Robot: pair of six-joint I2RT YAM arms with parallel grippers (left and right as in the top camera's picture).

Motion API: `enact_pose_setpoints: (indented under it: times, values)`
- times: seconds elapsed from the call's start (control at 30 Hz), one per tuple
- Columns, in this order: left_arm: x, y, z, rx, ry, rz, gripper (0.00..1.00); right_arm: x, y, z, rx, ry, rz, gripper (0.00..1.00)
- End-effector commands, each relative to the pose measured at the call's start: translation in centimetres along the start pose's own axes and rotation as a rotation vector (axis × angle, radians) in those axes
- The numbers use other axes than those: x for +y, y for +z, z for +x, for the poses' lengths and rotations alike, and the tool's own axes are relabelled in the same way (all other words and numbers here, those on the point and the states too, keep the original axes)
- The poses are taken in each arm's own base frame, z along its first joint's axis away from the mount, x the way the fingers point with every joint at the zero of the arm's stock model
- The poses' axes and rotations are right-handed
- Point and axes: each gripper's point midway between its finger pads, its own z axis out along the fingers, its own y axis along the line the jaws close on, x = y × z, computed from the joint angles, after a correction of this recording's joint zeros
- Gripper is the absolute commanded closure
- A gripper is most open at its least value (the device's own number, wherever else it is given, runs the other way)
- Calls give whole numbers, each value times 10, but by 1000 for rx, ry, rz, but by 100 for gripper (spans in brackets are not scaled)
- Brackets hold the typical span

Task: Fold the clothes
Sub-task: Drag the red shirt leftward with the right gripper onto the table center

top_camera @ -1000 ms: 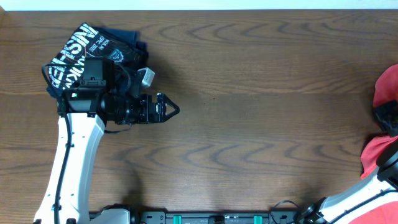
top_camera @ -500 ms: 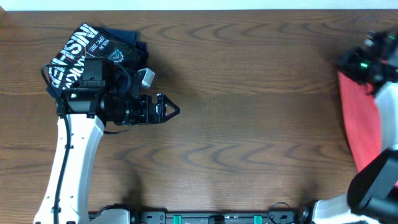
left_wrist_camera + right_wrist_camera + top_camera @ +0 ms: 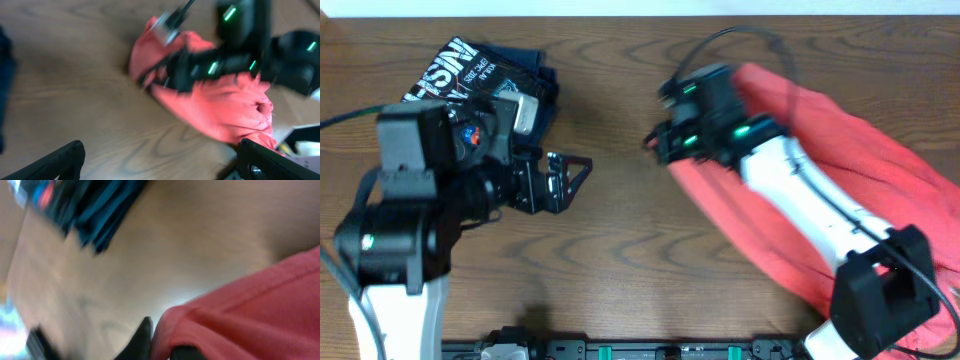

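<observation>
Orange-red T-shirt (image 3: 860, 140) sprawls bunched over the bench's right half, leading edge clenched in my right claw (image 3: 657, 145); left claw (image 3: 575, 183) hangs wide, empty. A loosening pinch could drop it crumpled mid-bench.

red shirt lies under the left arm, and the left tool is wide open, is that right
No: the red shirt lies under the right arm, not the left, as the overhead view shows. The left tool is indeed wide open.
</observation>
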Motion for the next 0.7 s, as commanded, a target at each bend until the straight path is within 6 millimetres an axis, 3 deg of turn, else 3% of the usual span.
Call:
enact_pose_setpoints:
  times: [0.0, 0.1, 0.23, 0.33, 0.47, 0.57, 0.67]
  values:
    - [6, -13, -1, -34, 38, -89, 2, 31, 15, 16, 15, -186, 39, 69]
    - [2, -18, 1, -44, 45, -88, 2, 25, 11, 11, -31, -200, 151, 53]
    - [5, -14, 6, -14, 24, -87, 2, -21, -20, -13, -110, -80, 284, 39]
    - [11, -6, 10, 33, -6, -85, 2, -71, -52, -25, -142, 57, 358, 40]
    - [20, 19, 22, 149, -57, -65, 0, -148, -97, -20, -147, 306, 449, 41]
    - [25, 46, 33, 257, -83, -39, 23, -198, -127, -13, -175, 477, 486, 53]
    - [27, 72, 44, 353, -95, -13, 45, -232, -145, -16, -226, 567, 466, 93]
